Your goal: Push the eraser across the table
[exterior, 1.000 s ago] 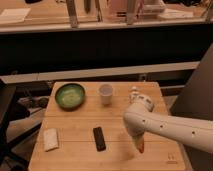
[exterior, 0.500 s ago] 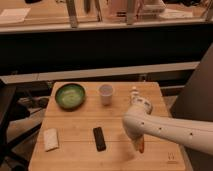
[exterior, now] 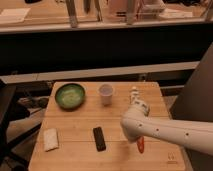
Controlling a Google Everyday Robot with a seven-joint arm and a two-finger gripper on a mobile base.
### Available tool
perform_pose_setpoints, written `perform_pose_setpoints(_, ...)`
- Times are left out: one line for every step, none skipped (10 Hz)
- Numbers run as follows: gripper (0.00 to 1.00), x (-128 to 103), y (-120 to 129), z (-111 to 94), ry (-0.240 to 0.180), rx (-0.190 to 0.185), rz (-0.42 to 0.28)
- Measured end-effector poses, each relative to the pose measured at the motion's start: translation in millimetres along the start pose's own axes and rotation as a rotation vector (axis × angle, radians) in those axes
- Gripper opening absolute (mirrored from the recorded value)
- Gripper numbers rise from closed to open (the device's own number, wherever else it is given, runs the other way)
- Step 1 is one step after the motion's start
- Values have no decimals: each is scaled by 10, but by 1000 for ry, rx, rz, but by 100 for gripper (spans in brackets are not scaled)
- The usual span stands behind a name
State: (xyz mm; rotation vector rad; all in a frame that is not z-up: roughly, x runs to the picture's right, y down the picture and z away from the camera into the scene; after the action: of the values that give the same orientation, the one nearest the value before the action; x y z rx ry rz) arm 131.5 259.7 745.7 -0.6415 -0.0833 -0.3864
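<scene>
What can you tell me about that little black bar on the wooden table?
The eraser is a small, flat, matte black bar with rounded ends. It lies flat near the front edge of the table, long axis pointing roughly front to back. Nothing touches it; the gripper sits apart, to its right and farther back.

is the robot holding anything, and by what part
No, nothing. The gripper is right of the eraser, over the table, an orange stick showing just below it; no hold is visible.

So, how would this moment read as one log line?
gripper over table, right side | eraser apart, front-centre | push not started
</scene>
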Motion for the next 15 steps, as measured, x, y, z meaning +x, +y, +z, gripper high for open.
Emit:
perform_pose_setpoints(7,-9,-34,28,4,-1,-8)
perform_pose_setpoints(2,-31,-42,59,5,-8,-15)
perform_pose_setpoints(0,-56,-61,106,8,-13,-22)
perform_pose_setpoints(0,-107,-101,170,12,-20,-33)
perform_pose_setpoints(0,-141,-128,211,15,-24,-40)
perform_pose_setpoints(0,-171,-155,250,20,-28,-50)
perform_pose_setpoints(0,-194,-181,272,24,-31,-57)
perform_pose_setpoints(0,-236,-225,312,32,-35,-70)
perform_pose_setpoints(0,-306,-273,356,38,-40,-85)
perform_pose_setpoints(0,-390,-329,390,44,-42,-102)
perform_pose_setpoints(0,-447,-375,419,51,-45,-120)
perform_pose_setpoints(0,-471,-394,446,57,-50,-133)
perform_pose_setpoints(0,-530,-427,468,63,-53,-151)
perform_pose_setpoints(0,-637,-495,484,74,-57,-175)
perform_pose_setpoints(0,-743,-564,495,77,-57,-196)
